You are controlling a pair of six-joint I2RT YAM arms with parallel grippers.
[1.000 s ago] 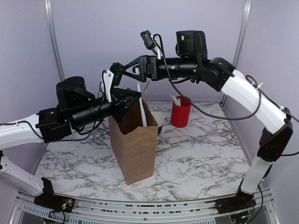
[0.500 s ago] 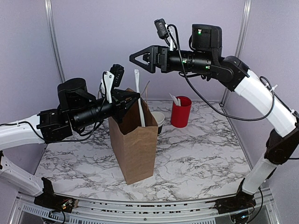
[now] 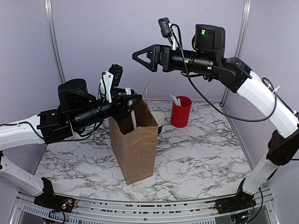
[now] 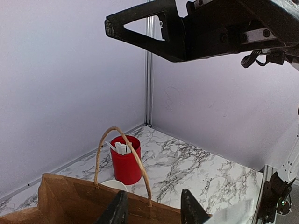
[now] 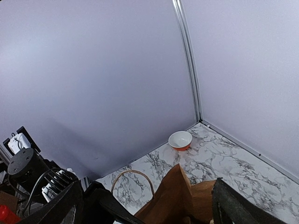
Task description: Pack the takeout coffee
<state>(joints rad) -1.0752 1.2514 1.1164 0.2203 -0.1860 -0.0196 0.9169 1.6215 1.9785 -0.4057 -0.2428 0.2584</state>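
The takeout coffee stands just behind the paper bag. A brown paper bag [image 3: 135, 144] stands open in the middle of the table. My left gripper [image 3: 131, 100] hovers at the bag's top rim, open; in the left wrist view its fingertips [image 4: 117, 211] stand apart above the bag's edge [image 4: 70, 198] with nothing between them. A white utensil [image 3: 133, 117] leans inside the bag's mouth. My right gripper [image 3: 140, 58] is high above the bag, open and empty. In its own view the bag [image 5: 187, 196] lies below the jaws.
A red cup [image 3: 180, 112] of utensils stands behind the bag to the right, also seen as the red cup [image 4: 125, 161]. The takeout coffee, a white-rimmed black cup [image 3: 159, 120], sits just behind the bag. An orange bowl [image 5: 180, 140] rests in the far corner.
The left gripper's jaws have opened and the white utensil has dropped lower into the bag. The right gripper, which had let go of it, rose and drew back to the right.
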